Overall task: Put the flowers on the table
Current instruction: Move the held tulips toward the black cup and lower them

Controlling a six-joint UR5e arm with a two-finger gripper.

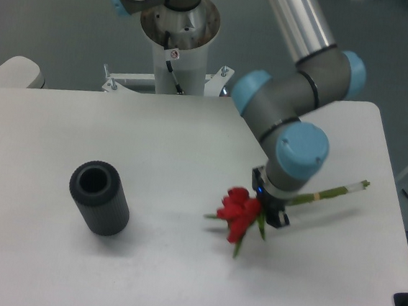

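The flowers (239, 211), a small bunch of red tulips with green leaves, lie low over the white table (190, 144) right of centre, heads pointing left. Their thin green stems (338, 190) stick out to the right past the arm. My gripper (270, 211) points down over the bunch just behind the red heads, and its dark fingers sit around the stems. The fingertips squeeze the stems and hold the flowers above the table.
A dark grey ribbed hollow cylinder (99, 198) stands upright on the left part of the table. The arm's white base column (176, 49) stands behind the far edge. A small white rounded surface (13, 71) shows at the far left.
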